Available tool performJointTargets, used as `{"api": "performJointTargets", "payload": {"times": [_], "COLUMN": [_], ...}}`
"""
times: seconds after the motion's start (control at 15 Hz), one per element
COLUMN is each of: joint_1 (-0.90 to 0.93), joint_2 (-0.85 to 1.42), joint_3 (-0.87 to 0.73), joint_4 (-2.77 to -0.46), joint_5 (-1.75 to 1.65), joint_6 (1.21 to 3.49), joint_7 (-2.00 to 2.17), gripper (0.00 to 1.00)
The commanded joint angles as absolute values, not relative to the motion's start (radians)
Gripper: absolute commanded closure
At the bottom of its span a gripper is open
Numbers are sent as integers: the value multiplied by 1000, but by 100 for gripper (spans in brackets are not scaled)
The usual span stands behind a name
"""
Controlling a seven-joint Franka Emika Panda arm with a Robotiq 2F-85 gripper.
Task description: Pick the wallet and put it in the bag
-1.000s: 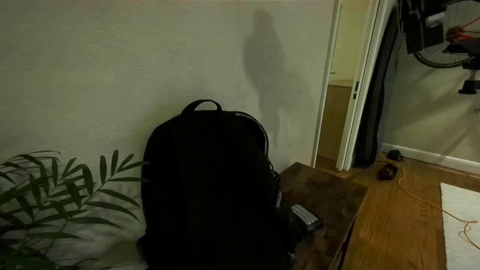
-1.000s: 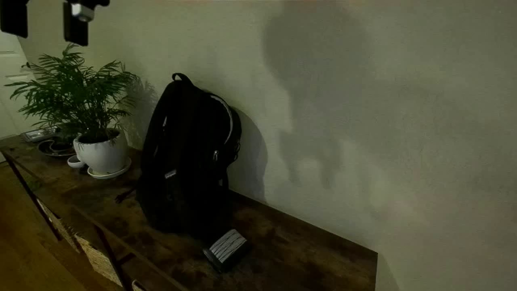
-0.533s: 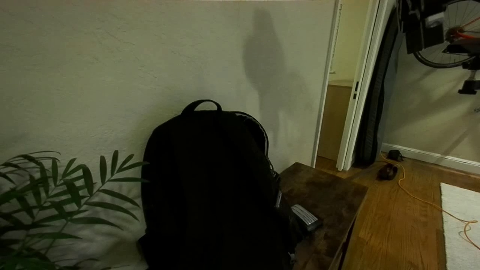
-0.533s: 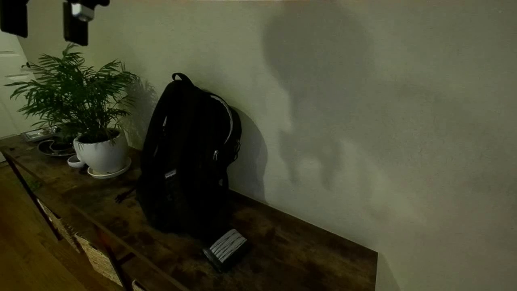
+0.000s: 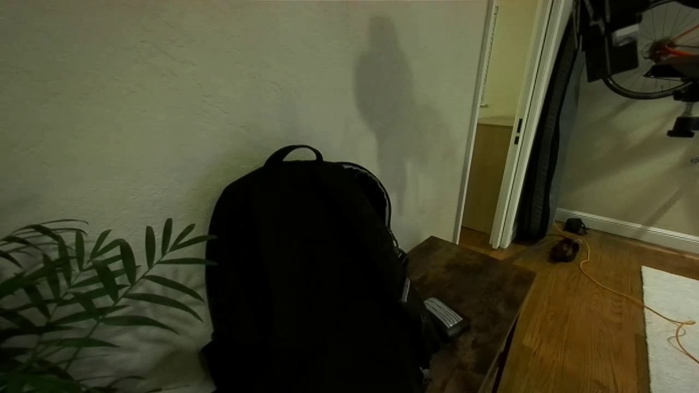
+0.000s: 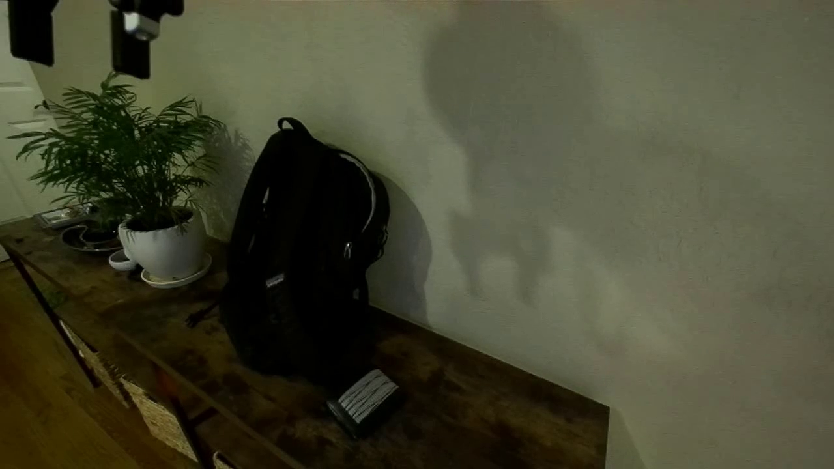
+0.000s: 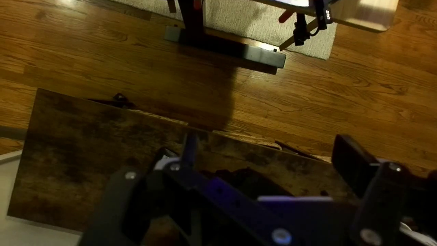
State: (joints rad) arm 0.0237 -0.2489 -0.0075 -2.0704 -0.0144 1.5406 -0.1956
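Brown worktop (image 6: 495,410) along a pale wall (image 6: 619,195), dim light. Dark wallet (image 6: 368,397) (pale stripes on top) lies just beside the black bag (image 6: 300,260); touching or not, hard to judge. Claw (image 6: 82,55) high up, jaws spread wide apart.

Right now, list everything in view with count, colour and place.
Table: one, brown, along the wall
Backpack: one, black, on the table
Wallet: one, dark with pale stripes, on the table
Pot: one, white, on a white saucer
Plant: one, green, in the pot
Small dish: one, white, beside the pot
Other items: several, dim, past the pot
Door: one, white, beyond the plant
Rug: one, pale, on the floor
Cord: one, orange, across floor and rug
Unclear objects: two, dark, near the cord
Bicycle: one, partly red, beyond the table
Metal foot: one, grey, on the floor
Gripper: one, black, open, high in both exterior views
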Motion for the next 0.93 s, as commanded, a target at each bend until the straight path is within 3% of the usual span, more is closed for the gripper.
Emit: {"api": "performJointTargets", "payload": {"times": [0.0, 0.53, 0.87], "joint_1": [16, -35, -46], "joint_2": [-250, -234, -204], "joint_3": [-15, -47, -50], "joint_4": [-2139, -2345, -2343], "joint_5": [-24, -67, -82], "joint_6": [1667, 2008, 1984], "joint_7": [-191, -161, -156], "gripper": [0, 0, 0]}}
